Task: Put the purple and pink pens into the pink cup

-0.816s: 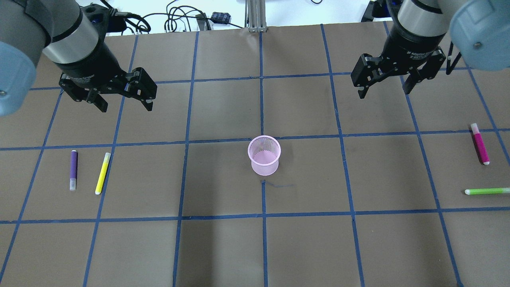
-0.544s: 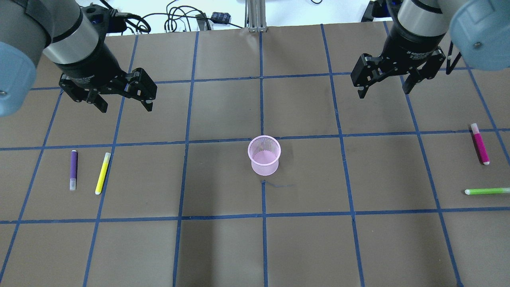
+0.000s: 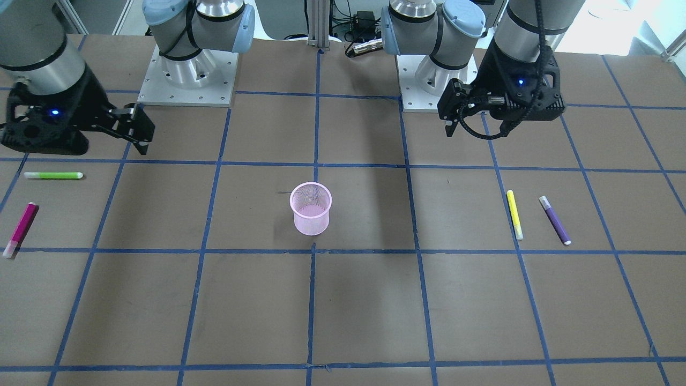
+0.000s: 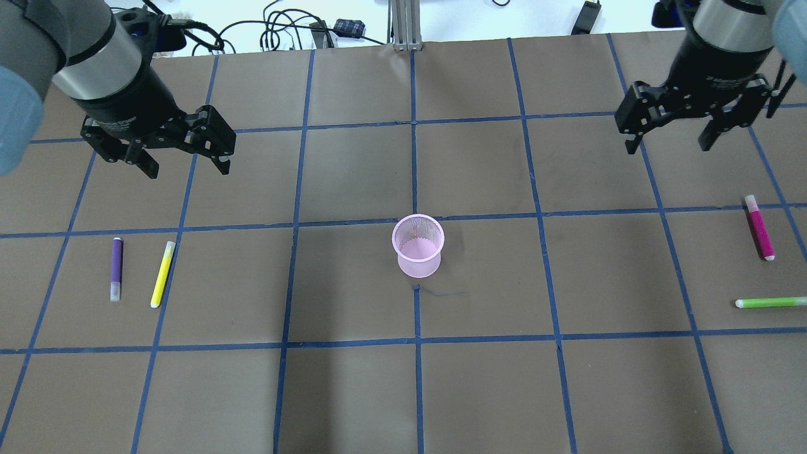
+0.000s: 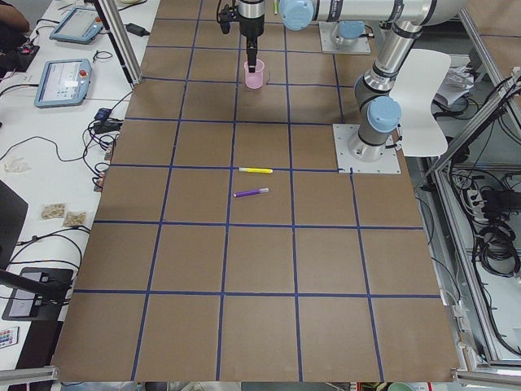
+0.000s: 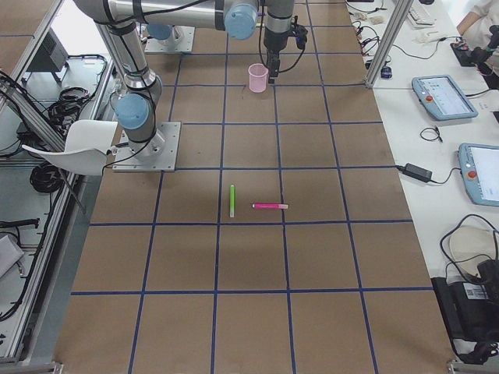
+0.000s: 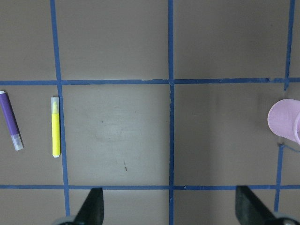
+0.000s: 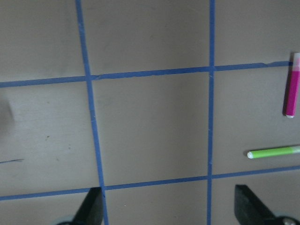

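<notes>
The pink mesh cup (image 4: 418, 247) stands upright at the table's middle. The purple pen (image 4: 116, 268) lies flat on the left side, also in the left wrist view (image 7: 10, 120). The pink pen (image 4: 759, 227) lies flat at the far right, also in the right wrist view (image 8: 292, 91). My left gripper (image 4: 188, 169) is open and empty, hovering above the table behind and to the right of the purple pen. My right gripper (image 4: 667, 146) is open and empty, hovering behind and to the left of the pink pen.
A yellow pen (image 4: 162, 273) lies just right of the purple pen. A green pen (image 4: 770, 302) lies in front of the pink pen near the right edge. Cables lie beyond the table's far edge. The brown table (image 4: 353, 391) has blue grid tape.
My right gripper has moved to the right, closer to the pink pen's side. My left gripper has shifted slightly left. Both stay open; pens and cup have not moved.
</notes>
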### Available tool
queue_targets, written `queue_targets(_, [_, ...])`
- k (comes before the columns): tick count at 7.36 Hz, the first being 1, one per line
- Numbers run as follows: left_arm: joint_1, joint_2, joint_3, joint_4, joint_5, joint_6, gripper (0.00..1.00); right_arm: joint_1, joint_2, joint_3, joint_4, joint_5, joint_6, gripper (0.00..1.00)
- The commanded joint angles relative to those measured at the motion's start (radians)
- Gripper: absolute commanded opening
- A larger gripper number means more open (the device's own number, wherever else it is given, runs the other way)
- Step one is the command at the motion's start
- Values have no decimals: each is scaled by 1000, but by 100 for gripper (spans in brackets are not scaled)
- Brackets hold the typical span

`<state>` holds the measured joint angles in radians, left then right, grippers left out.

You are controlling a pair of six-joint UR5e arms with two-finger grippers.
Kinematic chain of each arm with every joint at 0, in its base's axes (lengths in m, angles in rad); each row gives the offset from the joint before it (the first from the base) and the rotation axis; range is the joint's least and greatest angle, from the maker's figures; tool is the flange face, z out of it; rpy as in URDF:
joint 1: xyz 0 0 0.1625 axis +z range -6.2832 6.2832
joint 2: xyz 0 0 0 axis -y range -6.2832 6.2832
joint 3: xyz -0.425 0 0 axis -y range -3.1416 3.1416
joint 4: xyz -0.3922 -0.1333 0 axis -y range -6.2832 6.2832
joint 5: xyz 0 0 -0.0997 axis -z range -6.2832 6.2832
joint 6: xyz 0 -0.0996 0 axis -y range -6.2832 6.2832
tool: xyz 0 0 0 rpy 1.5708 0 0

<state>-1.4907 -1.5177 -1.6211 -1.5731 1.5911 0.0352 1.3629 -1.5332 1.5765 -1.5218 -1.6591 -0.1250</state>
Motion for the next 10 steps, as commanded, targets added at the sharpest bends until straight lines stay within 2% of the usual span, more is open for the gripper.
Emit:
queue_targets(1, [52,1,4,11,1,2,100,-115,42,46,-64,-25,-18,100])
queue_targets(2, [97,-22,0,21,0,3,100,-166,118,74,-206,-28,-36,100])
queue_targets(3, [183,-39,-3,19,-6,-11,100,-216,190,73,-249,-25,-65,100])
queue_targets(5, [309,-74,-19,22,0,12,100,-287,249,75,-295,-28,-80,100])
queue_targets(6, [355,-111,-35,65,-2,37,100,-339,289,83,-355,-37,-140,100])
queue_targets(8, [424,-186,-107,271,-2,55,100,-407,332,89,-366,-40,-360,100])
queue_targets(9, [464,-222,-137,338,-3,124,100,-441,337,94,-435,-37,-466,100])
queue_targets(10, [495,-260,-141,367,-3,139,100,-493,340,124,-461,-31,-496,100])
